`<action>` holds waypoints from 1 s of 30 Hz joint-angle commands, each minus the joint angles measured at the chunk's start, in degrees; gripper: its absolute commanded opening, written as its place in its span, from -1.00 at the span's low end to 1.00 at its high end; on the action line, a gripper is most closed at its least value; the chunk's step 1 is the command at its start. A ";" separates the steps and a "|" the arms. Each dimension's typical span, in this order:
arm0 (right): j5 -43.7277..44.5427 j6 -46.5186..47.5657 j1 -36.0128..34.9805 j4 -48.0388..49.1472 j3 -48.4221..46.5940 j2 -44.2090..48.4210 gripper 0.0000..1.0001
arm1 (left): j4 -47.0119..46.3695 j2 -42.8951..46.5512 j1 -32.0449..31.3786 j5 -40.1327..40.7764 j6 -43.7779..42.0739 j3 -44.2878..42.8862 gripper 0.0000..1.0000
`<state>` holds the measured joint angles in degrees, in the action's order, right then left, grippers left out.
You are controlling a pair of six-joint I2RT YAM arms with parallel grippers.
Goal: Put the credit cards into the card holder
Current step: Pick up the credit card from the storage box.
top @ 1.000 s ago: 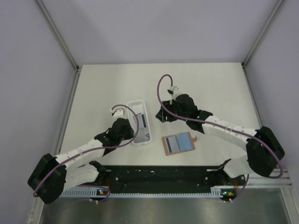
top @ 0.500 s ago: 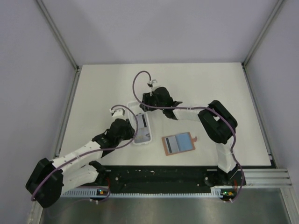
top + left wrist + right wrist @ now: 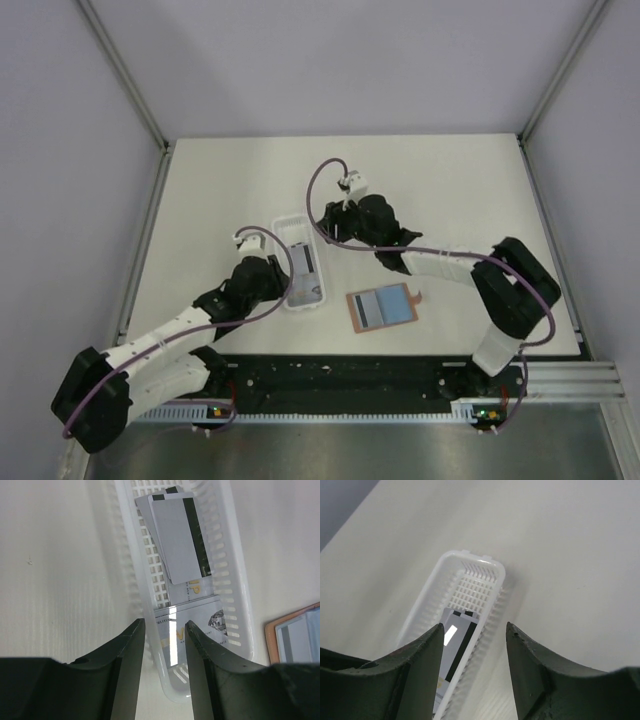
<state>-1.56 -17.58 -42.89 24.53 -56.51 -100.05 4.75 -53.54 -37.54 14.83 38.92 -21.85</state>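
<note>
Several grey credit cards (image 3: pixel 175 540) with dark stripes lie stacked in a white slotted tray (image 3: pixel 235 580). From above the cards (image 3: pixel 305 262) sit mid-tray. The card holder (image 3: pixel 381 308) lies open to the right of the tray (image 3: pixel 290 222), orange-brown rim, pale blue-grey inside with a dark stripe on its left part. Its corner shows in the left wrist view (image 3: pixel 295 635). My left gripper (image 3: pixel 165 625) is open, its jaws straddling the tray's left wall near the near end (image 3: pixel 287 283). My right gripper (image 3: pixel 475 626) is open and empty above the tray's far right side (image 3: pixel 322 225), cards (image 3: pixel 455 635) below it.
The tray's far end (image 3: pixel 475 562) holds no cards. A printed card with a diamond picture (image 3: pixel 200 625) lies at the tray's near end. A black rail (image 3: pixel 340 385) runs along the table's near edge, and grey walls stand at left and right.
My right arm swung left from beyond the card holder to the tray, then drew back slightly right. My left gripper stayed at the tray's near end.
</note>
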 commanded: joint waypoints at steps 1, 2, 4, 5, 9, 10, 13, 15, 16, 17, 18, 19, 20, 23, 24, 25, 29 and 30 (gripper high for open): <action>-1.95 -1.40 -0.35 0.00 3.86 9.51 0.05 | -2.46 -2.18 0.45 0.37 -1.38 -0.74 -0.10; -2.56 -1.84 -0.35 -0.88 4.91 11.18 0.05 | -2.82 -2.79 0.45 0.29 -1.65 -0.83 -0.08; -3.36 -2.28 -0.35 -3.25 6.49 14.16 0.05 | -3.52 -4.02 0.36 0.37 -2.00 -1.00 -0.07; -3.45 -2.37 -0.35 -4.83 6.94 15.66 0.05 | -3.61 -4.38 0.45 0.46 -2.18 -1.09 -0.07; -4.32 -3.16 -0.35 -9.32 8.96 20.94 0.05 | -4.22 -5.00 0.54 0.90 -2.62 -1.01 -0.08; -4.41 -3.16 -0.35 -10.37 9.40 22.08 0.05 | -4.31 -5.08 0.62 0.90 -2.79 -0.92 -0.10; -4.41 -3.51 -0.35 -13.01 10.72 24.81 0.05 | -4.23 -5.09 0.54 0.73 -2.97 -0.57 -0.23; -4.15 -3.69 -0.35 -14.24 11.86 26.56 0.05 | -4.31 -5.17 0.71 0.46 -3.14 -0.30 -0.34; -4.06 -3.86 -0.35 -14.86 12.21 27.18 0.06 | -4.31 -5.26 0.63 0.20 -3.14 -0.22 -0.38; -4.06 -4.12 -0.35 -15.56 12.56 27.71 0.06 | -6.05 -5.35 0.63 0.03 -3.41 0.05 -0.42; -4.06 -4.39 -0.35 -16.00 12.83 28.24 0.06 | -6.33 -5.35 0.63 -0.24 -3.50 0.22 -0.46; -4.06 -4.48 -0.43 -16.36 13.00 28.77 0.06 | -6.60 -5.35 0.63 -0.33 -3.50 0.49 -0.50; -4.15 -4.56 -0.35 -16.88 13.01 29.47 0.06 | -6.86 -5.35 0.71 -0.68 -3.50 0.75 -0.54; -3.71 -4.56 -0.35 -18.73 12.39 30.88 0.06 | -7.92 -5.35 0.63 -1.55 -3.67 1.54 -0.65; -3.54 -4.56 -0.35 -19.26 12.13 31.05 0.06 | -8.35 -5.44 0.71 -1.73 -3.76 1.89 -0.69; -3.27 -4.65 -0.35 -19.87 11.69 31.32 0.06 | -8.53 -5.44 0.63 -2.00 -3.76 2.07 -0.73; -3.36 -4.65 -0.35 -22.16 10.11 31.50 0.06 | -8.80 -5.61 0.71 -2.52 -3.85 2.33 -0.80; -3.45 -4.74 -0.35 -22.60 9.58 31.50 0.06 | -8.80 -5.61 0.71 -2.61 -3.76 2.33 -0.82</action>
<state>-5.08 -21.71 -42.92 3.90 -43.59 -70.22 -1.67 -58.67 -37.15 13.26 35.94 -20.23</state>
